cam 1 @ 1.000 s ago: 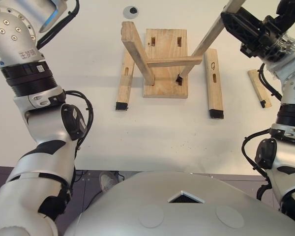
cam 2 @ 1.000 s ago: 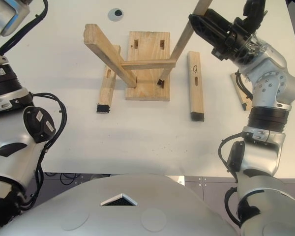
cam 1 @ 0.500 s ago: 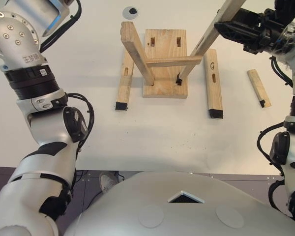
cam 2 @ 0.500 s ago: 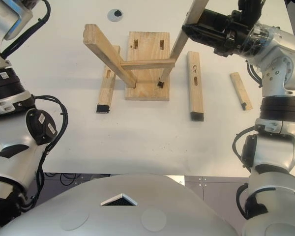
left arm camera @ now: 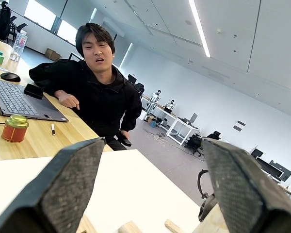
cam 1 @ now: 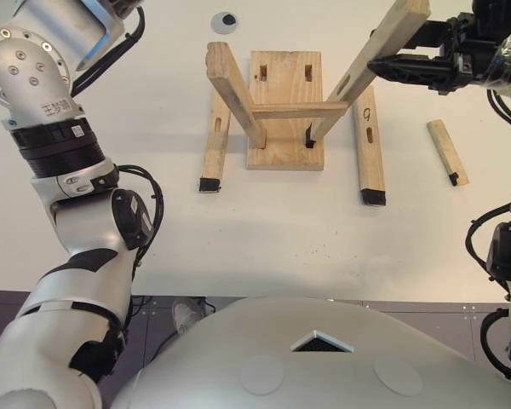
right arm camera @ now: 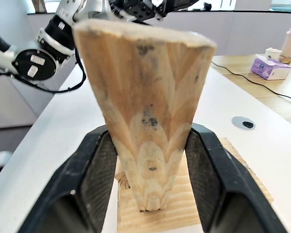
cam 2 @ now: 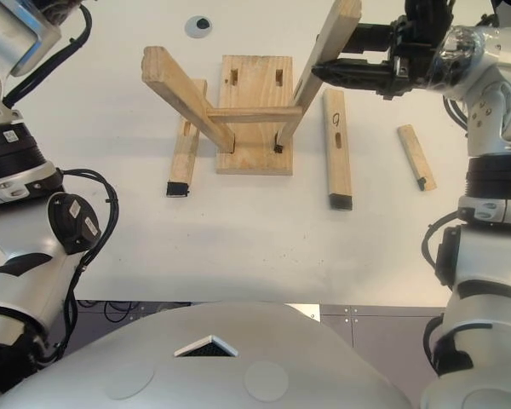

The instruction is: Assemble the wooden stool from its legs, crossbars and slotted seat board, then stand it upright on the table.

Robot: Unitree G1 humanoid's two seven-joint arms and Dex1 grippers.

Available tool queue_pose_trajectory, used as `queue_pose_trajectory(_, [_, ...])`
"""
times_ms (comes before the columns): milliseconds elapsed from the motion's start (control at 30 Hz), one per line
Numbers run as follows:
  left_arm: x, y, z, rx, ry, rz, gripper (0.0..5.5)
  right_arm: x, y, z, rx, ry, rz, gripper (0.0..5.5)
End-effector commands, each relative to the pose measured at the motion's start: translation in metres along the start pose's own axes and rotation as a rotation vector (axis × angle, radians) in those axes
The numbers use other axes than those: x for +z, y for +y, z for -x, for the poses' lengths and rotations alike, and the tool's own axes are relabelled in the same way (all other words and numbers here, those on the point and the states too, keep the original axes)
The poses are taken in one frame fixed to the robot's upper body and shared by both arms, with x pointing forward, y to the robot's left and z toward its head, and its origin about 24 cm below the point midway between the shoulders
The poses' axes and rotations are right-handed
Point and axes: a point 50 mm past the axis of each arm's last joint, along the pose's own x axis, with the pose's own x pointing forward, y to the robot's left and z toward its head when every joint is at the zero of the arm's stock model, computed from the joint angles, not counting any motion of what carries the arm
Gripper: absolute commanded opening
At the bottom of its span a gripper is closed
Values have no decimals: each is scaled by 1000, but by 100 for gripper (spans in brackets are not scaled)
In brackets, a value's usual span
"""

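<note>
The pale wooden slotted seat board [cam 1: 285, 111] lay flat near the far middle of the white table [cam 1: 264, 239]. Two square wooden legs leaned up out of its near slots, the left upright leg [cam 1: 234, 85] and the right upright leg [cam 1: 370, 64], joined by a thin wooden crossbar [cam 1: 294, 108]. The right gripper [cam 1: 376, 66] was clamped on the right upright leg high up, one black finger on each side. The left gripper [left arm camera: 150, 189] was raised above the table, pads spread wide and empty.

Both legs splayed outward, so I judged them only partly seated. A sideways push could pop the crossbar out of its joint, or lever the board up, since nothing pinned it down. A slip on the smooth wood could topple the frame.

A loose wooden leg [cam 1: 215, 145] lay just beside the board's left edge. A second loose leg [cam 1: 370, 141] lay to its right, a short wooden bar [cam 1: 447, 152] farther right, and a small grey disc [cam 1: 227, 20] beyond. Behind was an open office with strip ceiling lights [left arm camera: 199, 24] and a wooden desk [left arm camera: 34, 141] bearing a laptop [left arm camera: 19, 99].
</note>
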Motion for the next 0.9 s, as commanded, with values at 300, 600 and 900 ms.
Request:
queue_pose_trajectory(300, [-1, -44, -3, -115, 400, -470, 365, -25, 4, -4, 25, 76, -60, 202])
queue_pose_trajectory(600, [-23, -106, -25, -459, 1043, -1061, 246, -33, 7, -7, -8, 48, -78, 202])
queue_pose_trajectory(900, [-69, -78, -48, -421, 1094, -1098, 246, -32, 8, -14, -2, 35, -78, 202])
